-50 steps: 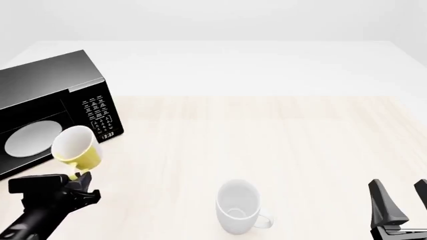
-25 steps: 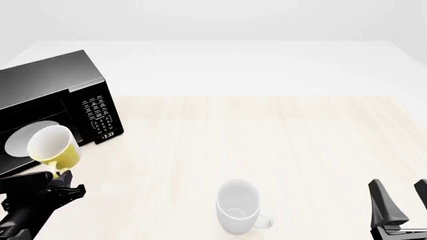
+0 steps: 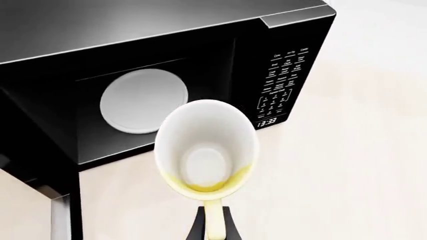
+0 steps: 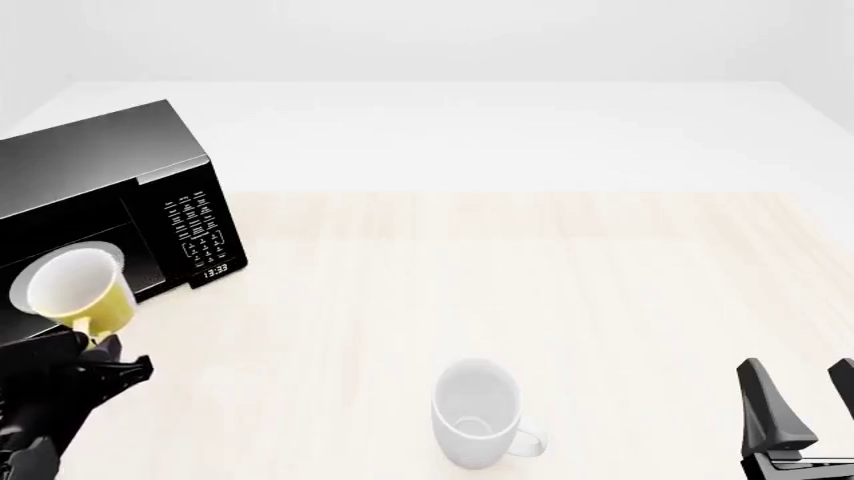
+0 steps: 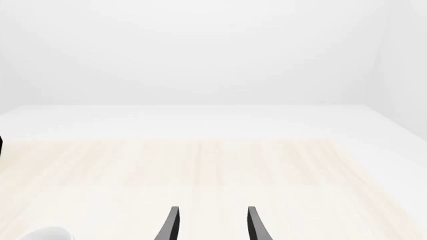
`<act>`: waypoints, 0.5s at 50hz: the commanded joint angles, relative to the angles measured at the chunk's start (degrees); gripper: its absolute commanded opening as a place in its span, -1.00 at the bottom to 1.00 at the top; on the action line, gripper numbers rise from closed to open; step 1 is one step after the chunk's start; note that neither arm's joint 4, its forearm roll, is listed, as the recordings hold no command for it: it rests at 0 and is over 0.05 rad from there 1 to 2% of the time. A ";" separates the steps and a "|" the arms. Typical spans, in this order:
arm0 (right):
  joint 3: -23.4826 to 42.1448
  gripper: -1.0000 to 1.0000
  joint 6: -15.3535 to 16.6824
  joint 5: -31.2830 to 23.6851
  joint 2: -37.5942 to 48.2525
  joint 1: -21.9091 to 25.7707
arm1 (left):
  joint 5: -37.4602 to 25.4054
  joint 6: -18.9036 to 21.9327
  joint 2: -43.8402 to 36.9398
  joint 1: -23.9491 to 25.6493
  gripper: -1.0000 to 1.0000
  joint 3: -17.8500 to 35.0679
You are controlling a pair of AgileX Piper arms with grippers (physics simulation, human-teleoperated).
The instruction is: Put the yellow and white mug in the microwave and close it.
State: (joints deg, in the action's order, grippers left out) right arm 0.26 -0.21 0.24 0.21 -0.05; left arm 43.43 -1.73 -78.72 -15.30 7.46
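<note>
While the microwave stands open at the table's far left, the yellow mug is held by its handle in the left gripper, tilted with its mouth toward the cavity, just before the turntable. The right gripper is seen low at the near right, fingers apart and empty. A white mug is left upright near the front.
</note>
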 commanded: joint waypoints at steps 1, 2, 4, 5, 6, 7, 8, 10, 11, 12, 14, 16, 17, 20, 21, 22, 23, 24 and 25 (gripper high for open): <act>0.00 1.00 0.00 0.01 -0.01 0.00 | 1.87 0.57 -4.04 -1.84 -1.00 1.89; 0.00 1.00 0.01 0.00 0.00 0.01 | 2.05 0.61 -4.37 -2.03 -1.00 1.95; 0.00 1.00 -0.01 -0.01 0.00 0.00 | 2.47 0.69 -5.08 -2.17 -1.00 2.15; 0.00 1.00 0.00 0.00 0.00 0.00 | 2.60 0.69 -5.46 -2.27 -1.00 2.29; 0.00 1.00 0.00 0.00 0.00 0.00 | 2.84 0.72 -5.82 -2.36 -1.00 2.40; 0.00 1.00 0.00 0.00 0.00 0.01 | 3.03 0.76 -6.16 -2.45 -1.00 2.48; 0.00 1.00 0.02 0.00 0.00 0.00 | 3.41 0.76 -6.96 -2.58 -1.00 2.74; 0.00 1.00 -0.01 -0.01 0.00 0.00 | 3.64 0.77 -7.65 -2.80 -1.00 3.00; 0.00 1.00 0.01 0.00 0.00 0.00 | 3.71 0.73 -7.92 -2.77 -1.00 3.18; 0.00 1.00 0.02 0.00 0.00 0.00 | 3.76 0.72 -8.18 -2.89 -1.00 3.33; 0.00 1.00 0.00 0.00 0.00 0.01 | 3.89 0.59 -8.72 -2.86 -1.00 3.66; 0.00 1.00 -0.01 0.00 0.00 0.01 | 4.15 0.48 -9.48 -2.98 -1.00 4.03; 0.00 1.00 0.00 0.00 0.00 -0.01 | 4.23 0.43 -9.82 -3.02 -1.00 4.19; 0.00 1.00 0.01 0.00 0.00 0.01 | 4.43 0.41 -10.69 -2.99 -1.00 4.70; 0.00 1.00 0.00 0.00 0.00 0.00 | 4.46 0.40 -10.99 -3.06 -1.00 4.95; 0.00 1.00 0.00 0.00 0.00 0.01 | 4.50 0.39 -11.43 -3.18 -1.00 5.29; 0.00 1.00 0.00 0.00 0.00 0.00 | 4.60 0.40 -11.68 -3.28 -1.00 5.52; 0.00 1.00 0.00 0.00 0.00 -0.01 | 4.65 0.41 -11.93 -3.34 -1.00 5.71; 0.00 1.00 0.00 0.00 0.00 0.00 | 4.66 0.38 -12.21 -3.44 -1.00 5.92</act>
State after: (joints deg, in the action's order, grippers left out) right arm 0.26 -0.21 0.24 0.21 -0.05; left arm 47.18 -1.61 -87.99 -18.08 11.41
